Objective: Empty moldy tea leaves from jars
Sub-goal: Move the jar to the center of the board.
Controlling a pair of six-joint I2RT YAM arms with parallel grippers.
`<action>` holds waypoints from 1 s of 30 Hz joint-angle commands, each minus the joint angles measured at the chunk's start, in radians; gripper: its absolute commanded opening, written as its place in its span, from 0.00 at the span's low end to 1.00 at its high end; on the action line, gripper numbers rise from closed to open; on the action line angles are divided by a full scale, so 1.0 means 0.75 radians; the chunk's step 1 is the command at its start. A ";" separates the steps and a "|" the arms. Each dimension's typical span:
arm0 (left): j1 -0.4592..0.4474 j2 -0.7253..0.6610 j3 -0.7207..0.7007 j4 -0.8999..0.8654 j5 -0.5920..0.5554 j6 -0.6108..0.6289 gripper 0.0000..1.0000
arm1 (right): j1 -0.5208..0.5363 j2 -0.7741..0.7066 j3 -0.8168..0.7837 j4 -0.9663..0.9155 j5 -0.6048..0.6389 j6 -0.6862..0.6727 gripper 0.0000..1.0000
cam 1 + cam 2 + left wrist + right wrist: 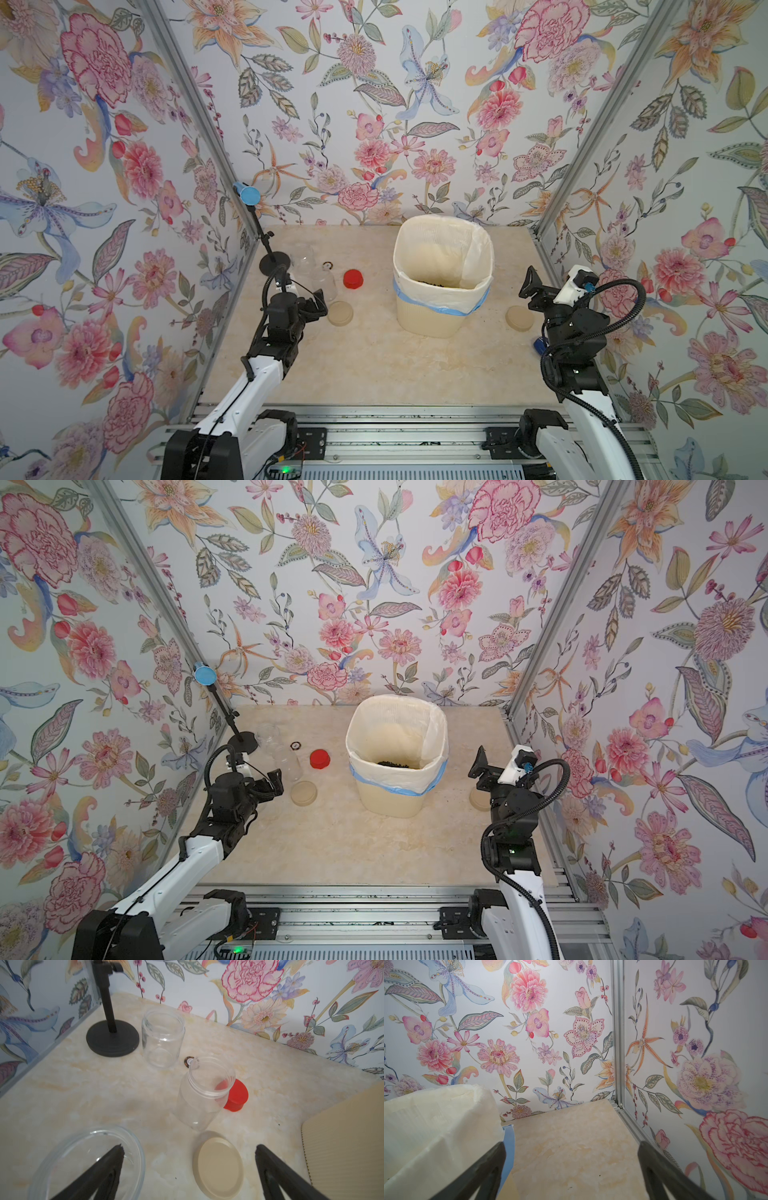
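Our left hand (190, 1147) hangs released, grasping nothing, just over the nearest of the three jars (163, 1039), which stand uncapped and empty at the counter's (83, 1095) left side. Our right hand (571, 1145) is released too, beside the bin (436, 316). We see the tea leaves (432, 283) lying dark in the bin's bottom. The red cap (236, 1095) and a beige lid (218, 1165) lie near the jars.

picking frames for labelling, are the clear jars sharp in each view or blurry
In both top views the jars nearly vanish against the pale table; left wrist view: two fairly sharp, the nearest jar blurred; right wrist view: none.
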 commanded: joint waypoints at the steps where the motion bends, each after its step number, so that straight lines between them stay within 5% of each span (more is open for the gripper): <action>1: -0.022 0.045 -0.050 0.148 0.081 -0.081 1.00 | -0.009 0.000 0.010 0.048 -0.028 0.043 1.00; 7: -0.023 0.180 -0.062 0.217 0.139 -0.057 1.00 | -0.016 -0.010 -0.004 0.048 -0.033 0.049 1.00; 17: 0.016 0.149 -0.003 0.047 -0.125 -0.042 1.00 | -0.020 -0.010 -0.004 0.047 -0.047 0.052 1.00; 30: 0.045 0.226 0.207 0.036 -0.168 0.055 1.00 | -0.020 -0.018 -0.004 0.042 -0.057 0.054 1.00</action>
